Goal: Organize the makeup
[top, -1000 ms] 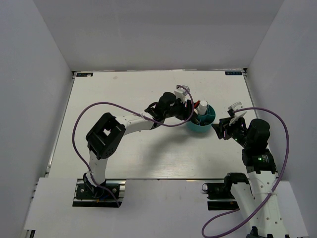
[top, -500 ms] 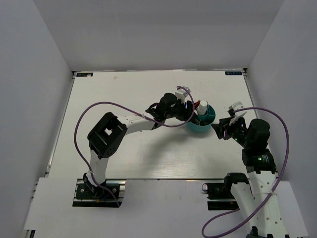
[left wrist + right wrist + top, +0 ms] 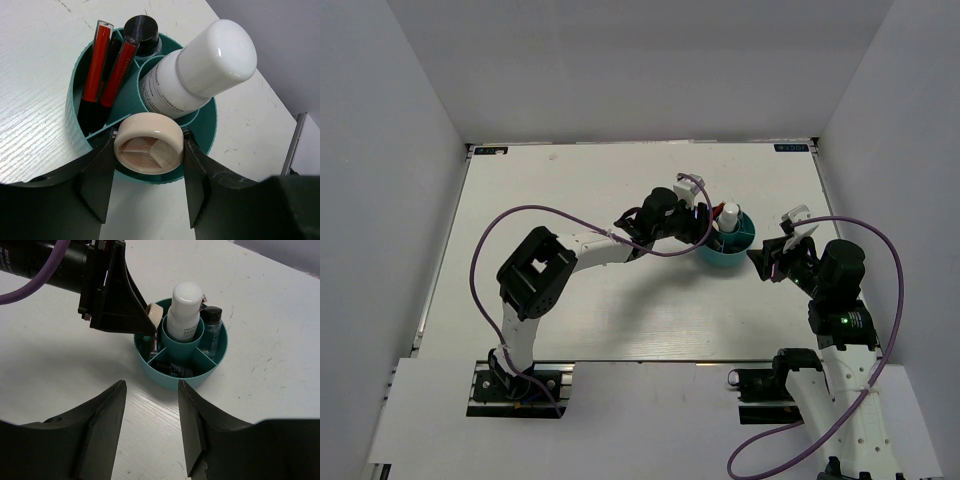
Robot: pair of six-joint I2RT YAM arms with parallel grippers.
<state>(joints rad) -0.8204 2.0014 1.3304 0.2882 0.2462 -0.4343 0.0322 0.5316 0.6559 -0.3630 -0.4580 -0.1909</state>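
Left pincer (image 3: 148,146): pinched on the round beige compact (image 3: 149,150), which is held at the rim of the teal tub (image 3: 74,117).
Right pincer (image 3: 151,390): spread, nothing held, positioned near the tub.
Tub contents: white bottle (image 3: 200,70) is seated in the centre cup; red-and-black tubes (image 3: 95,65) and dark-capped bottle (image 3: 141,31) are stood in outer compartments.

No writing can be read here. The white bottle (image 3: 197,70) carries lines of small dark print on its side, too blurred to make out. A black sticker (image 3: 488,150) and a blue sticker (image 3: 790,148) sit at the far corners of the table (image 3: 570,190), both too small to read.
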